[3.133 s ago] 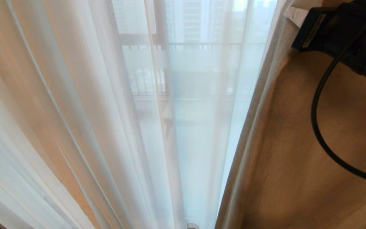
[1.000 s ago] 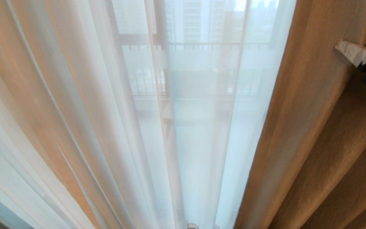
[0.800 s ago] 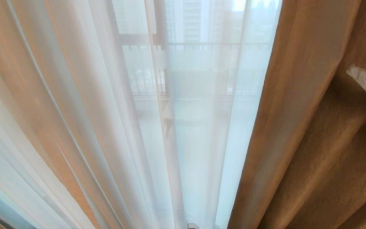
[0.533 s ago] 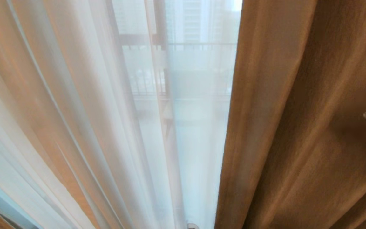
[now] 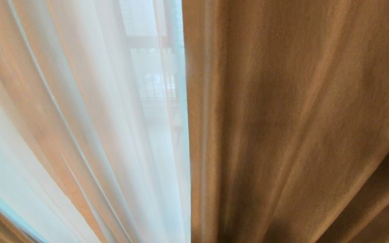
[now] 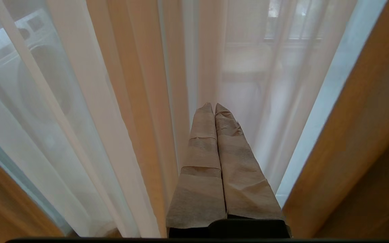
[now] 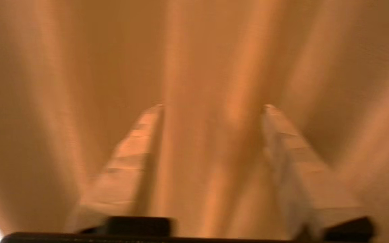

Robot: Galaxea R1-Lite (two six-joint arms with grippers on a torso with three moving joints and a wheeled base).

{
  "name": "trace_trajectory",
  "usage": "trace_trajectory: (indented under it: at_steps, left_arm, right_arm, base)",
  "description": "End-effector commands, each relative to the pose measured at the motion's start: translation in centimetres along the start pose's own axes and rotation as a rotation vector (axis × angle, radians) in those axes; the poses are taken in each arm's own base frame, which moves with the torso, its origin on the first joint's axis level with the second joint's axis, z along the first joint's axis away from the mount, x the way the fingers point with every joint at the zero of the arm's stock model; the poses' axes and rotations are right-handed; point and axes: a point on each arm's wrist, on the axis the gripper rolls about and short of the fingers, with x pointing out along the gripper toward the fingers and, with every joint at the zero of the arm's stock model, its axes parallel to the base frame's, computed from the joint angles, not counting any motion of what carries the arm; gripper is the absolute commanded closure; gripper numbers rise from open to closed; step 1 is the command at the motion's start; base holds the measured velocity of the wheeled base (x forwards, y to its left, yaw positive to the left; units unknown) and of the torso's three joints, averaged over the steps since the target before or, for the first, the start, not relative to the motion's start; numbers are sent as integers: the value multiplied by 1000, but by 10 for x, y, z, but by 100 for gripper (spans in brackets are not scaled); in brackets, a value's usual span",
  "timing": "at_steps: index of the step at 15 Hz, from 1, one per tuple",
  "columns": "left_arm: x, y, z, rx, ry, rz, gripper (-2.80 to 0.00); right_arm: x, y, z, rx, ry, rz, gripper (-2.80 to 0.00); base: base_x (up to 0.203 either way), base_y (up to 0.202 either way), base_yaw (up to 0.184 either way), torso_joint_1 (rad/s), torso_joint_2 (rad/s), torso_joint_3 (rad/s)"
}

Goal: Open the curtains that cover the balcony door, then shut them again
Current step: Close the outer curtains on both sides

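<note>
Behind one sheer layer, one beige drape hangs.

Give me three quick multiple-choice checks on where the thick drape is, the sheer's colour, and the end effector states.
1. In the head view, the thick drape fills:
A the left half
B the right half
C nothing

2. The sheer layer is:
A white
B black
C green

3. The left end effector is:
A wide open
B shut, empty
C shut on the drape

Answers: 1 B, brown cloth covers the view's right side. 2 A, it is pale and see-through. 3 B, its taped fingers meet with nothing between; the right end effector is open.
</note>
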Motion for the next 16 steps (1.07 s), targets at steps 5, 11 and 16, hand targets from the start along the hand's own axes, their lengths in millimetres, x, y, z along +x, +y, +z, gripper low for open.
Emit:
trace_trajectory:
  at_steps: [5,11,16]
  left_arm:
    - [0,0,0,0,-1,1,0]
    - [0,0,0,0,-1,1,0]
    - [0,0,0,0,-1,1,0]
  right_arm:
    - [-13,-13,-15,-50,118,-176,0]
    - [-64,-14,-38,-19,133,-214,0]
    - [-99,-8,-87,-21,183,-213,0]
  base:
    - [0,0,0,0,0,0]
    - [0,0,0,0,0,0]
    - [0,0,0,0,0,0]
